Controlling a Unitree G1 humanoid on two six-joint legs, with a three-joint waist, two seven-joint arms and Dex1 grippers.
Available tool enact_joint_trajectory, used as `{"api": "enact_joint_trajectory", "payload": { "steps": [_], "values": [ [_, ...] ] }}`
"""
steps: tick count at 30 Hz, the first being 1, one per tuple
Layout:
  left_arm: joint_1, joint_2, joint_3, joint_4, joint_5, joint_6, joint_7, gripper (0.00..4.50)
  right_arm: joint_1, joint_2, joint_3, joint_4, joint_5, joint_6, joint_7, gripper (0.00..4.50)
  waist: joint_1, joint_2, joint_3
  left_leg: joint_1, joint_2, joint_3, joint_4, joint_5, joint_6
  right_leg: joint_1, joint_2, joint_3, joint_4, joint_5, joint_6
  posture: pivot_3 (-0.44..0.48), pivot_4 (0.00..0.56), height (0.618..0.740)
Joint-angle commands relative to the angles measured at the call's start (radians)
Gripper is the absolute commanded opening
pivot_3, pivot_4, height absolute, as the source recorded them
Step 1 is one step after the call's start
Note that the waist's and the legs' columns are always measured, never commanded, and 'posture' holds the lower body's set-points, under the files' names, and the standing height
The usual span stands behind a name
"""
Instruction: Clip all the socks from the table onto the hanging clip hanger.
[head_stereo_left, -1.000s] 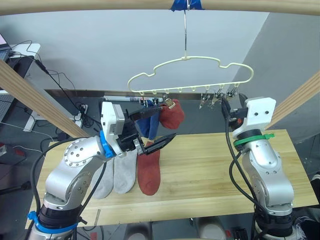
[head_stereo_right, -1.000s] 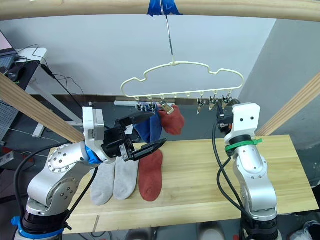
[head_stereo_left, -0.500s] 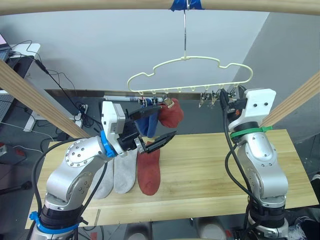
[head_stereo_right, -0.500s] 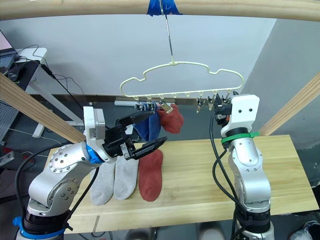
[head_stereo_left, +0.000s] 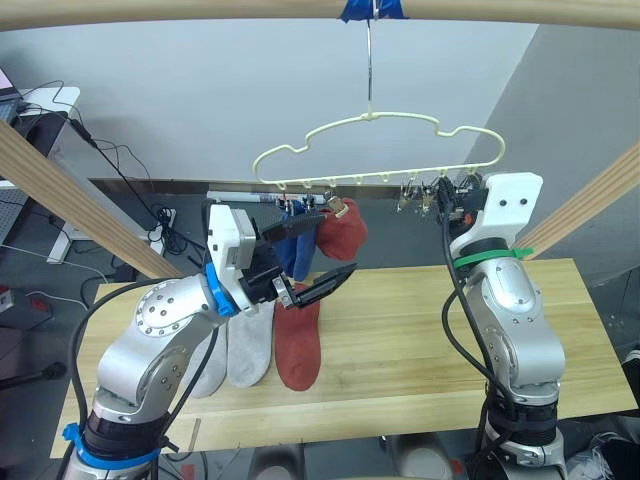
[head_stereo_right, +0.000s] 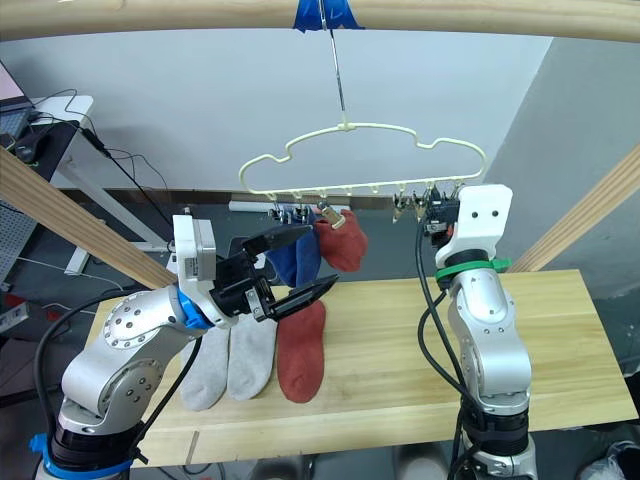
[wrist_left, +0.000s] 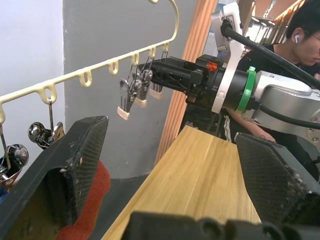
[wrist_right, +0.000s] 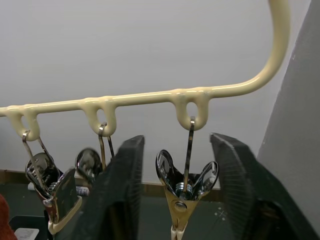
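A pale grey wall stands behind a long wooden table (head_stereo_left: 420, 330), with slanted wooden beams (head_stereo_left: 60, 190) at both sides and another across the top, from which the clip hanger (head_stereo_left: 380, 150) hangs by its metal hook. A person (wrist_left: 305, 30) sits beyond the table's right end, and cables trail across the floor on the left.

Three socks lie side by side on the left part of the table: two light grey socks (head_stereo_left: 235, 350) and one rust red sock (head_stereo_left: 297, 345). Three more are already clipped to the hanger's left end, two blue socks (head_stereo_left: 296, 250) and a second red sock (head_stereo_left: 342, 232) beside them, so the job looks roughly half done.

The left gripper (head_stereo_left: 312, 262) hovers above the red sock on the table, fingers spread wide and holding nothing; it seems poised to drop onto a sock, and the hanging socks just behind it could get brushed on the way up.

The right gripper (wrist_right: 176, 195) is raised to the hanger's right end, its fingers partly closed on either side of the outermost metal clip (wrist_right: 185, 187), not touching it. That placement suggests it means to squeeze the clip open so a sock can be fed in. Neighbouring clips (wrist_right: 55, 190) hang close by and could snag.
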Motion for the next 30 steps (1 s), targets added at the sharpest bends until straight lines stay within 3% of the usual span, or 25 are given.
{"api": "enact_joint_trajectory", "payload": {
  "steps": [1,12,15,20,30],
  "values": [
    [0.009,-0.002,-0.004,-0.052,0.007,-0.004,0.005,4.5,0.0,-0.005,-0.001,-0.034,-0.01,-0.004,-0.003,2.09,0.0,0.0,0.0,0.0,0.0,0.0,0.0,0.0,0.0,0.0,0.0,0.0,0.0,0.0,0.0,-0.096,0.296,0.74],
    [0.038,0.0,0.013,-0.074,0.002,0.002,0.021,4.5,0.239,-0.134,-0.062,-0.233,0.048,0.076,0.121,2.09,0.002,0.001,0.001,0.0,0.0,0.0,0.0,0.0,0.0,0.0,0.0,0.0,0.0,0.0,0.0,-0.096,0.304,0.74],
    [0.047,0.0,0.019,-0.082,0.0,0.009,0.03,4.5,0.286,-0.148,-0.02,-0.28,0.104,0.091,0.184,2.7,-0.001,0.001,0.001,0.0,0.001,0.0,0.0,0.0,0.0,0.0,0.001,0.0,0.001,0.0,0.0,-0.096,0.308,0.74],
    [0.053,0.003,0.023,-0.091,-0.002,0.014,0.039,4.5,0.277,-0.147,0.049,-0.281,0.143,0.099,0.221,4.43,0.001,0.002,0.001,0.002,0.001,0.0,0.0,0.0,0.0,0.001,0.001,0.0,0.001,0.0,0.0,-0.084,0.312,0.74],
    [0.053,0.011,0.035,-0.106,-0.004,0.024,0.059,4.5,0.174,-0.062,0.135,-0.207,0.157,0.061,0.201,4.48,0.003,0.002,0.002,0.001,0.0,0.0,0.0,0.0,0.0,0.001,0.001,0.0,0.0,0.0,0.0,-0.064,0.317,0.74]
  ]
}}
